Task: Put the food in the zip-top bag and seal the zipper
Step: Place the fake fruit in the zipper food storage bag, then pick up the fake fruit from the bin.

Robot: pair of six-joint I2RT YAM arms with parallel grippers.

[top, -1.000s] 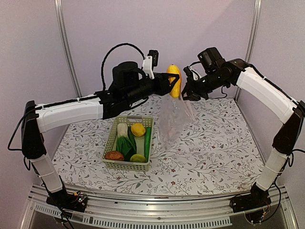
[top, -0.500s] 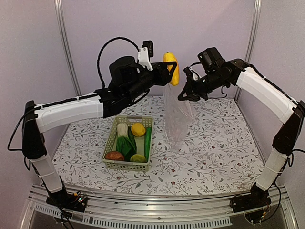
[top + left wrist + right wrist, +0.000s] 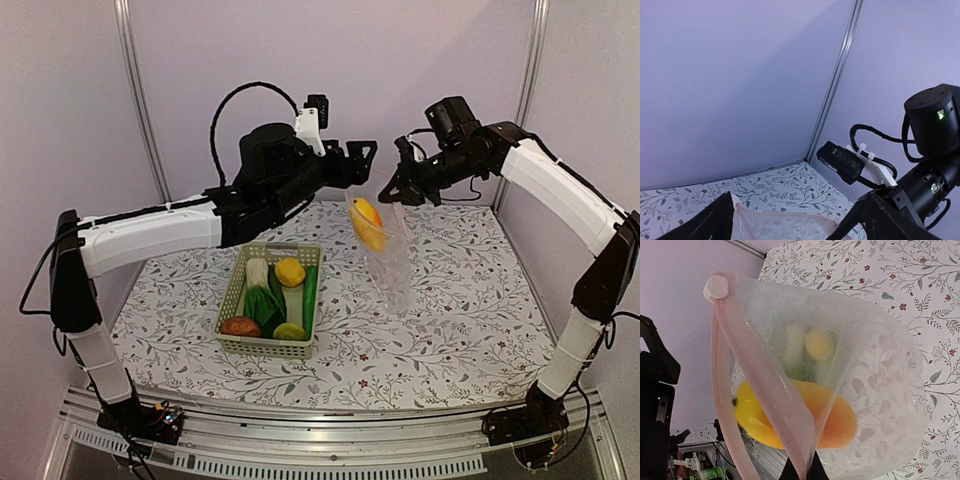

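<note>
My right hand (image 3: 398, 189) is pinched shut on the mouth edge of the bag (image 3: 392, 262), which hangs over the counter (image 3: 460, 320) with the yellow fruit (image 3: 367, 223) inside. My left hand (image 3: 365, 163) is wide and empty just beside that mouth. I'd hold the right grip high and steady so the opening gapes. Then I'd fetch the other food from the basket (image 3: 232, 290) one piece at a time, letting each go squarely over the opening.

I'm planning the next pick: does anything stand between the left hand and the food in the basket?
Nothing visible does. The left hand hangs open near the bag; the food lies uncovered in the open-topped basket below. The bag, pinched by the right hand, hangs to the basket's right.
</note>
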